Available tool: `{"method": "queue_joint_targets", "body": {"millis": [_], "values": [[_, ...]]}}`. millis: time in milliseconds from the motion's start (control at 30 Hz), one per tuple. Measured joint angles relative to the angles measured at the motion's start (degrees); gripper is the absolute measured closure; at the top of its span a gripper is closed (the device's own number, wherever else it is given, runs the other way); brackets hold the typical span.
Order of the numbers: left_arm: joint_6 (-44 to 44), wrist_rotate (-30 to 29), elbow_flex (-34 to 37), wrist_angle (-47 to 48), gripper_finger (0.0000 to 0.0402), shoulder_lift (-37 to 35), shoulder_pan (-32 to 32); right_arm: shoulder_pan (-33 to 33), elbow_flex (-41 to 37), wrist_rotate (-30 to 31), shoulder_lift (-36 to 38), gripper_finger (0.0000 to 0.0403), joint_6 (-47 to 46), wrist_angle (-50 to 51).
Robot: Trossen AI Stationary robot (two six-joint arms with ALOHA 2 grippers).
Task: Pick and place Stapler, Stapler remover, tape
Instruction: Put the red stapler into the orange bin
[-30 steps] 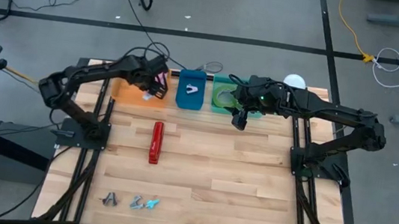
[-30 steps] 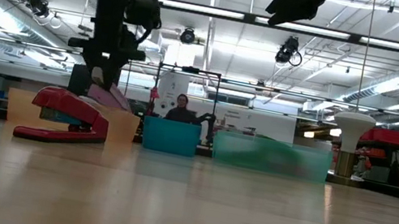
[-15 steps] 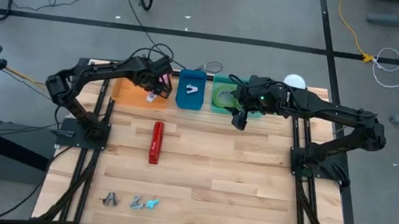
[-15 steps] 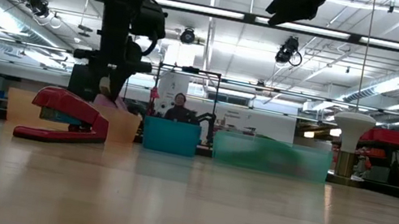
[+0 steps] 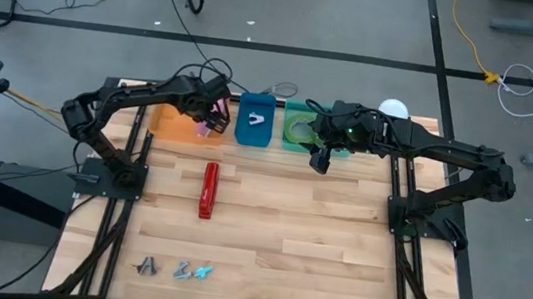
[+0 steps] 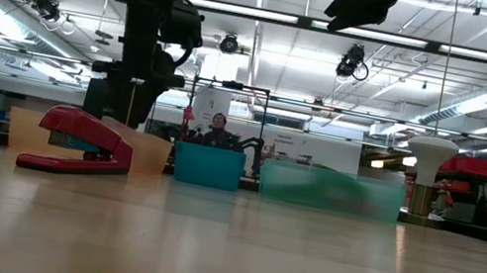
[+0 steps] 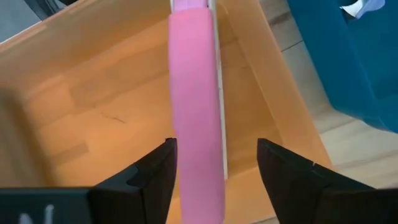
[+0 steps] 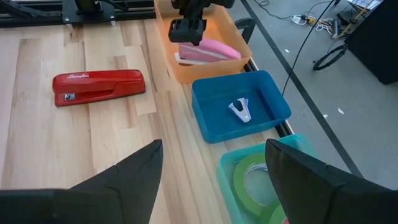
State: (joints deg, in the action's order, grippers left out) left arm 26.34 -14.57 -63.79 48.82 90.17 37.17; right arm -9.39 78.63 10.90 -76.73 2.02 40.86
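Note:
A pink stapler (image 7: 194,93) lies in the orange bin (image 5: 171,124) at the far left, and it also shows in the right wrist view (image 8: 208,50). My left gripper (image 5: 212,111) is open, at about the height of the bin's rim, with a finger on either side of the stapler. A red stapler (image 5: 208,189) lies flat on the table. A staple remover (image 8: 240,110) lies in the blue bin (image 5: 253,138). A green tape roll (image 8: 255,183) lies in the green bin (image 5: 290,144). My right gripper (image 5: 321,161) is open and empty, above the table by the green bin's near side. My left gripper stands astride the pink stapler, fingers along its length, pointing down into the bin. A clear gap shows between the stapler and one finger (image 7: 280,168). I cannot tell whether the other finger (image 7: 158,171) touches it. The stapler lies on the bin's floor.
Two or three small staple removers (image 5: 147,267) (image 5: 194,272) lie near the table's front left. The three bins stand in a row along the far edge. Bare wood lies in the middle and right of the table. People show in the room beyond.
My left gripper has gone a little toward the table's right and down to about the rim of the orange bin with the pink stapler. The stapler, seen under the gripper above the bin wall in the low view, has sunk behind that wall.

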Motion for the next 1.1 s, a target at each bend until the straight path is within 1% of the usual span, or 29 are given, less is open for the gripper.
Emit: {"method": "queue_joint_targets", "body": {"millis": [133,333,433,600,833,967,1100], "values": [[-0.2,0.2,0.0,0.1,0.0163,-0.1,0.0,0.0,0.0,0.0,0.0,0.0121,0.0,0.0],[-0.6,1.5,0.0,0.6,0.0165,-3.6,-0.2,0.0,0.0,0.0,0.0,0.0121,0.0,0.0],[-0.4,3.4,0.0,0.8,0.0169,-6.1,-0.2,0.0,0.0,0.0,0.0,0.0121,0.0,0.0],[-0.4,8.3,0.0,1.2,0.0170,-10.3,-1.2,0.0,0.0,0.0,0.0,0.0121,0.6,0.4],[0.0,9.1,0.0,1.2,0.0170,-16.5,-6.2,0.0,0.0,0.0,0.0,0.0121,0.6,1.0],[0.0,11.3,0.0,1.2,0.0170,-20.2,-10.0,0.0,0.0,0.0,0.0,0.0121,0.9,2.1],[3.6,11.8,0.0,1.3,0.0170,-23.0,-14.4,0.0,0.0,-1.6,0.0,0.0121,1.5,2.8]]}}
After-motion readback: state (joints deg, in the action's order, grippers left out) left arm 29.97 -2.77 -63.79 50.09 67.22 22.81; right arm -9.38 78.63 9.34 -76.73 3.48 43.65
